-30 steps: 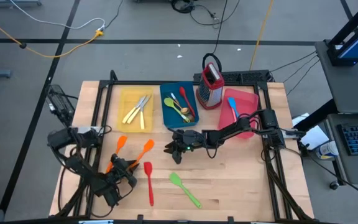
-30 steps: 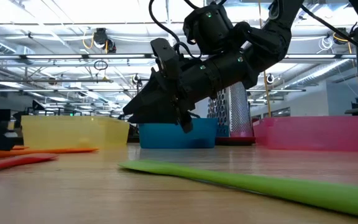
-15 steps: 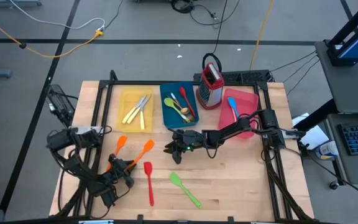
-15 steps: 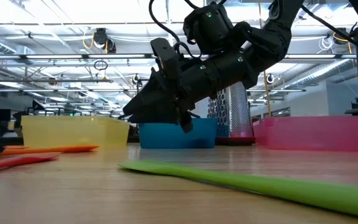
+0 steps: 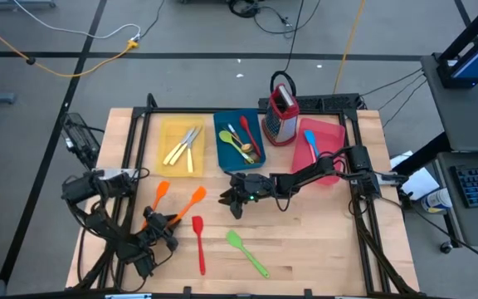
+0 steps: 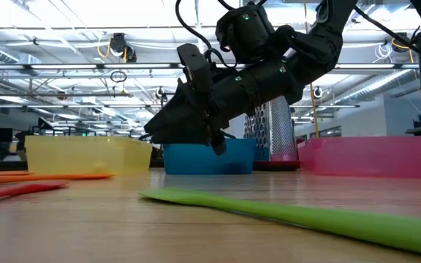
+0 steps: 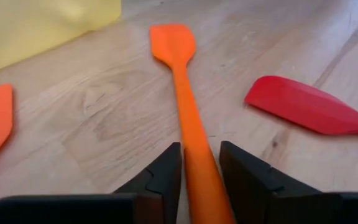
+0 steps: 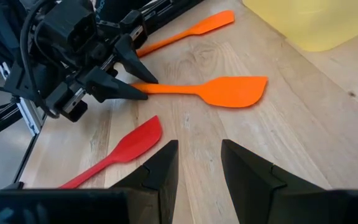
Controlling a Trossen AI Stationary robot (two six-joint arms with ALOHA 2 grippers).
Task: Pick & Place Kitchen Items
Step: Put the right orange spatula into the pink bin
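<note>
An orange spatula (image 5: 185,203) lies flat on the wooden table, left of centre. My left gripper (image 7: 201,149) is low over it and open, one finger at each side of its handle. A second orange spatula (image 5: 158,195) lies just to its left. A red spatula (image 5: 199,241) and a green one (image 5: 247,252) lie nearer the front edge. My right gripper (image 8: 199,146) hangs open and empty above the table's middle, pointing toward the left arm. My left gripper has the orange spatula's handle (image 7: 199,168), near its free end, between its two fingers. They slant down from the table's near left and point along the handle. Whether they touch it I cannot tell. The spatula lies on the table.
At the far edge stand a yellow tray (image 5: 166,158) with cream-handled cutlery, a blue tray (image 5: 222,154) with several spoons, and a pink tray (image 5: 330,133) with a blue utensil. A metal grater (image 5: 282,116) stands between the blue and pink trays. Bare wood lies at the front right.
</note>
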